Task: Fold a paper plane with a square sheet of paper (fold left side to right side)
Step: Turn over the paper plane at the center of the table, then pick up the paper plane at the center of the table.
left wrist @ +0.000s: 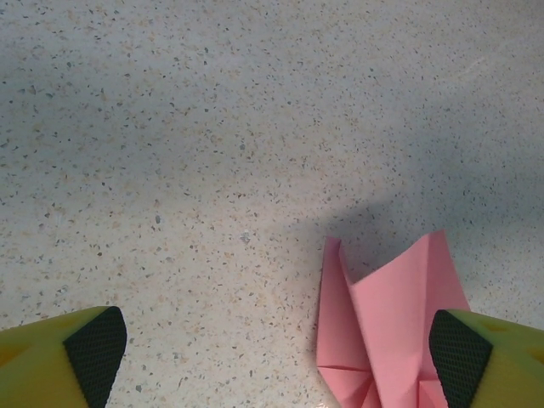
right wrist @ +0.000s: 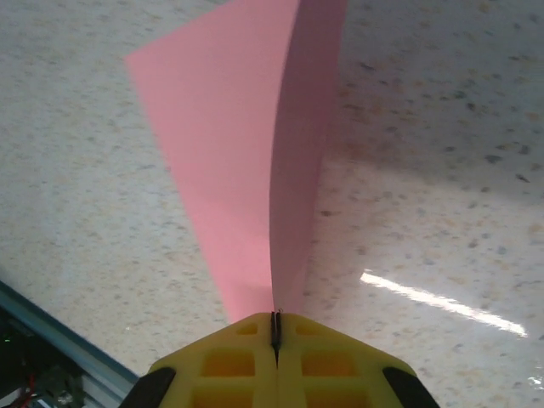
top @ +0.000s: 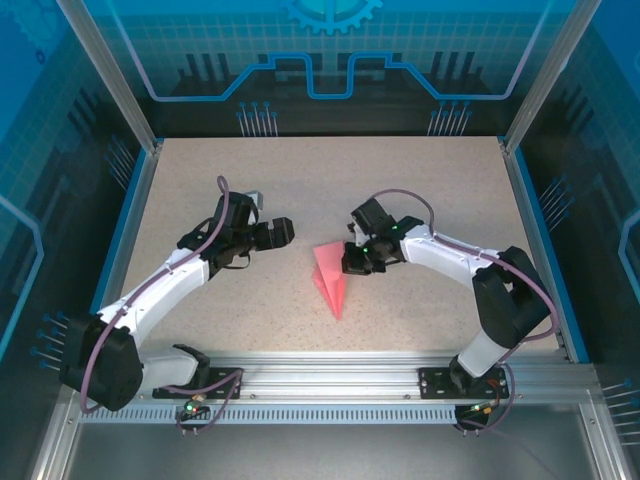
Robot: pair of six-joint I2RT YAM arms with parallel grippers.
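The right gripper (right wrist: 274,327) is pinching the paper plane (right wrist: 246,170). Its 2 yellow fingers are pressing flat together on the folded edge, leaving a thin dark seam between them. From that grip the pink-red paper is fanning out in 2 layers: 1 is spreading broad to the left and the other is standing almost edge-on.

In the top view the right gripper (top: 358,258) is sitting at the wide rear end of the paper plane (top: 332,280). The plane is lying near the middle of the table (top: 200,180), with its sharp tip pointing toward the arm bases.

The left gripper (top: 280,232) is hovering just beside the paper on its other side, gripping nothing. In its own wrist view the left gripper (left wrist: 278,353) is showing its jaws spread wide, with a black pad in each bottom corner. The rear flaps of the paper plane (left wrist: 382,323) are lying between the pads, close to the right-hand one. Whether paper and pad are touching, I cannot tell.

The paper is looking thin, light and limp, probably stiff only along its creases. It is likely to skid on the smooth speckled top and to crumple or tear under a hard squeeze. The creased spine, where the layers are stacking, seems the safest place to grip, since a loose wing would probably just bend away
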